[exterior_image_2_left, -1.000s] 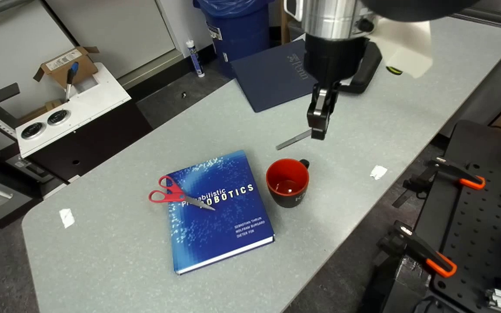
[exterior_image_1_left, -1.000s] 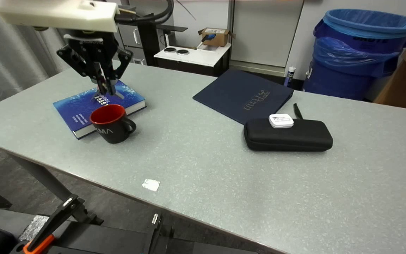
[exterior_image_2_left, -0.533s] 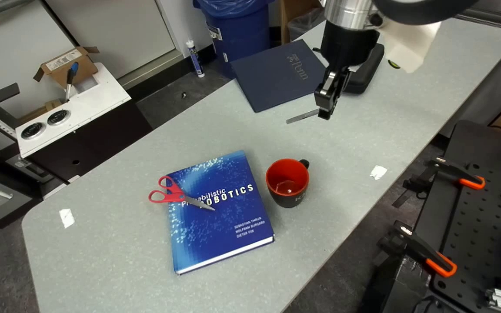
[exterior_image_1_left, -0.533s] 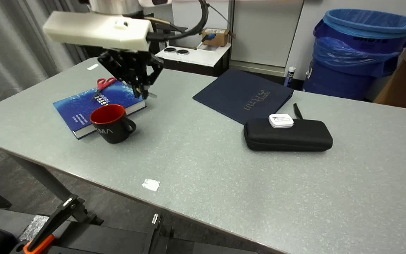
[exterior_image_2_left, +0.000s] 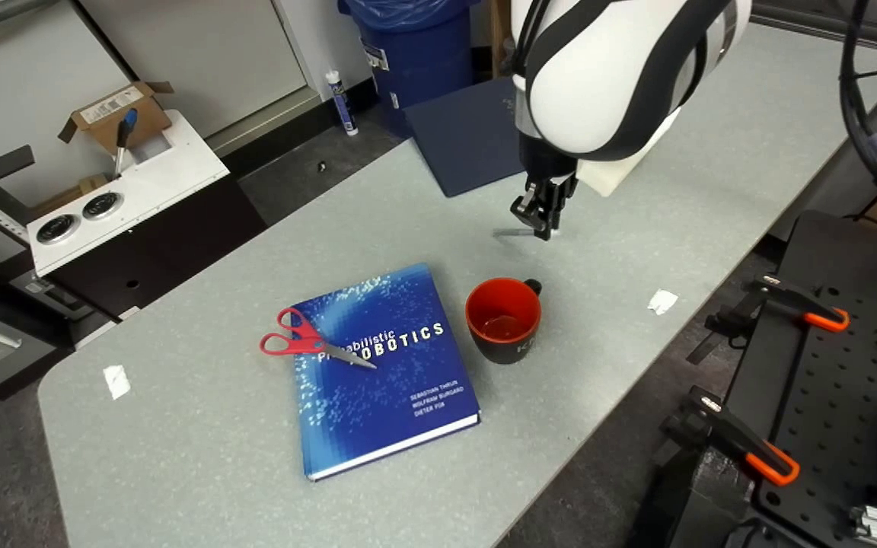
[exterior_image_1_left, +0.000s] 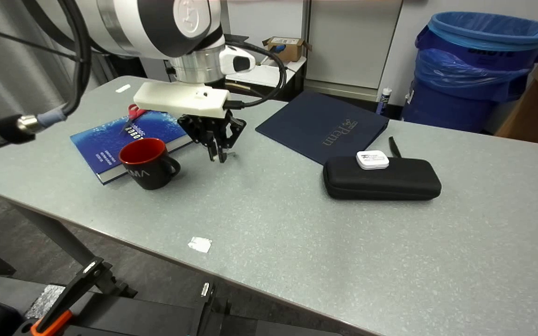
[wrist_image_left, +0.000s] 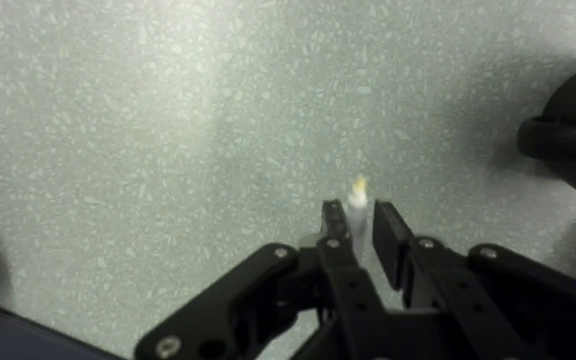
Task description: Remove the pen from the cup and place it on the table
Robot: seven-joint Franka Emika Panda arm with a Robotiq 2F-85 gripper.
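The pen [exterior_image_2_left: 513, 232], a thin grey-white stick, is level between my jaws, at or just above the table [exterior_image_2_left: 218, 426]; I cannot tell if it touches. My gripper [exterior_image_2_left: 543, 232] is low over the table, its jaws parted narrowly around the pen. In the wrist view the pen [wrist_image_left: 357, 220] sits between the fingers, its pale yellow tip beyond them, with a visible gap to the right finger. Its back end [exterior_image_1_left: 231, 154] shows beside the gripper [exterior_image_1_left: 217, 158] in an exterior view. The red cup [exterior_image_2_left: 503, 320] stands upright nearby with its red inside showing; its dark outside [exterior_image_1_left: 153, 176] shows too.
A blue book [exterior_image_2_left: 385, 411] lies beside the cup, with red scissors [exterior_image_2_left: 305, 342] on it. A navy folder [exterior_image_1_left: 320, 126] and a black case [exterior_image_1_left: 381, 184] with a white tin [exterior_image_1_left: 372, 159] lie on the far side of the gripper from the cup.
My gripper has moved away from above the cup, past the cup's handle side, and come down toward the table with the pen. The jaws now look slightly parted. Cup and book have not moved.
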